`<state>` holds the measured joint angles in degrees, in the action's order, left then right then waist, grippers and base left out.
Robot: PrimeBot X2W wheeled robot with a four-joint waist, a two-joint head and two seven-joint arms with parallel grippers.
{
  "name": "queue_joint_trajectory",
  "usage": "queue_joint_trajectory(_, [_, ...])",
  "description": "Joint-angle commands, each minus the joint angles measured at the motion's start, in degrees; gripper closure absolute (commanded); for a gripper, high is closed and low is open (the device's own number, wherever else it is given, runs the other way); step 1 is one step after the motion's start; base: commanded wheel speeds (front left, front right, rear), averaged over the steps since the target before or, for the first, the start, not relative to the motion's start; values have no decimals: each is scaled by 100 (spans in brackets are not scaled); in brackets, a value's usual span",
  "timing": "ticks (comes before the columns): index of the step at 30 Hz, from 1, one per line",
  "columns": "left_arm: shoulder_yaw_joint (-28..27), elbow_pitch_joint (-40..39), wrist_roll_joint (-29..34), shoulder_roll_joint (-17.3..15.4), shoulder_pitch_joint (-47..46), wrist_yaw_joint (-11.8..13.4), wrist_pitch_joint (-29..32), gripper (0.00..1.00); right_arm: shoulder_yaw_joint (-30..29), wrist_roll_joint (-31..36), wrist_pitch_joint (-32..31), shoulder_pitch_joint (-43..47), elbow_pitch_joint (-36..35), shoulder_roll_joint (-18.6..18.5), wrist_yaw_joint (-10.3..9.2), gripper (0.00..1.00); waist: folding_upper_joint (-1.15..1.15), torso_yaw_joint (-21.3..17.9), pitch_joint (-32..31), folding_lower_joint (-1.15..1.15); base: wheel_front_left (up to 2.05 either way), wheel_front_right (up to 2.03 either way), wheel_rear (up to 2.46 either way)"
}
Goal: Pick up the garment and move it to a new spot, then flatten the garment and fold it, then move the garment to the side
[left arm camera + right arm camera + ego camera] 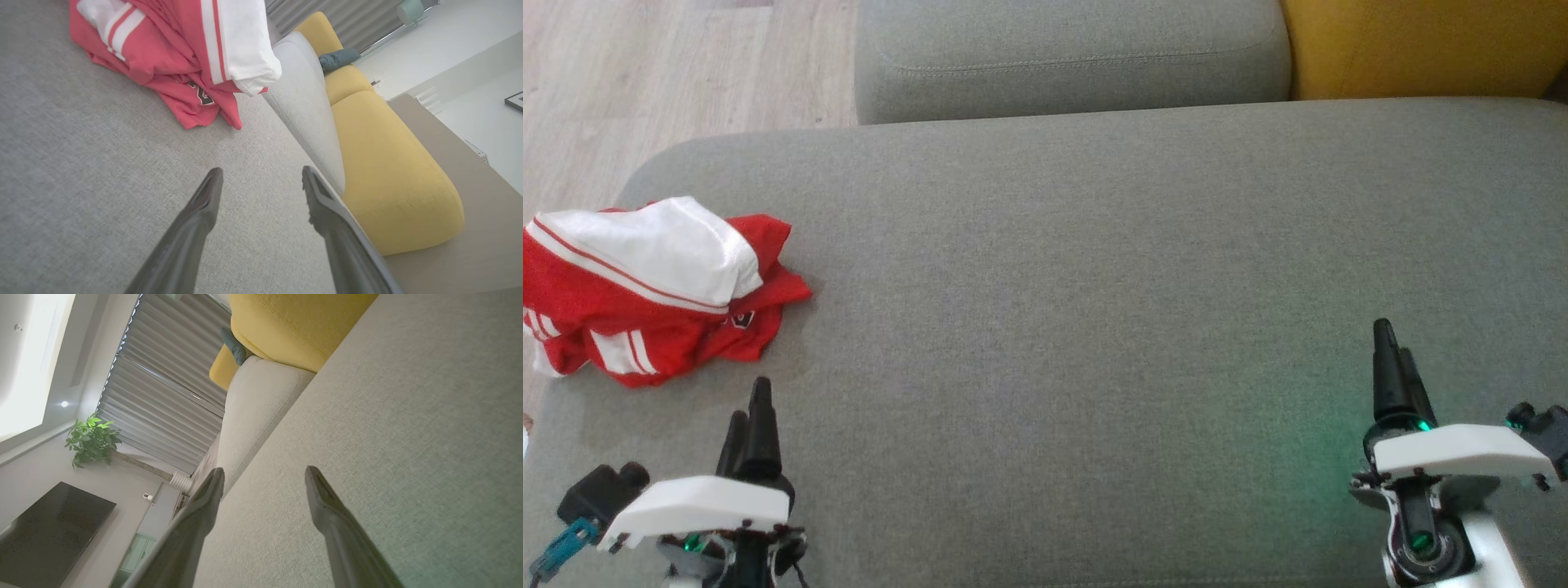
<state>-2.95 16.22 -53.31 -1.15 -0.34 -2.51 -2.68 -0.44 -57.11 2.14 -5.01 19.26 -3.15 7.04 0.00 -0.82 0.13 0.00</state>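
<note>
So the garment (645,286) sits bunched up on the seat (1094,269), way over at its left edge. Behind the seat, on the far side, there's a back cushion (1070,57), and right of that a second cushion (1421,49) butts up against it. The floor (645,73) is off at the far left. The left gripper (749,400) is over the near left of the seat, just nearer than the garment, not touching it. The right gripper (1395,341) is over the near right, well apart from the garment.

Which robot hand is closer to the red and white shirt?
The left gripper: the shirt lies crumpled just ahead of it, while the right gripper is far across the grey cushion.
</note>
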Motion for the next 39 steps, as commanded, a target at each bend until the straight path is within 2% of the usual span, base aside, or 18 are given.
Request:
queue_joint_trajectory(1, [-87,-235,185,-88,-299,31,-59,0,87,185,102,-345,-227,-72,20,0,0,-2,-1,0,0,0,0])
queue_joint_trajectory(28, [169,-589,2182,-210,-390,482,-511,0,355,2157,559,-562,-536,-53,30,0,0,-36,12,0,0,0,0])
queue_joint_trajectory(39, [250,-638,2922,-214,-375,658,-696,0,491,2913,745,-561,-421,-56,34,0,0,-61,35,0,0,0,0])
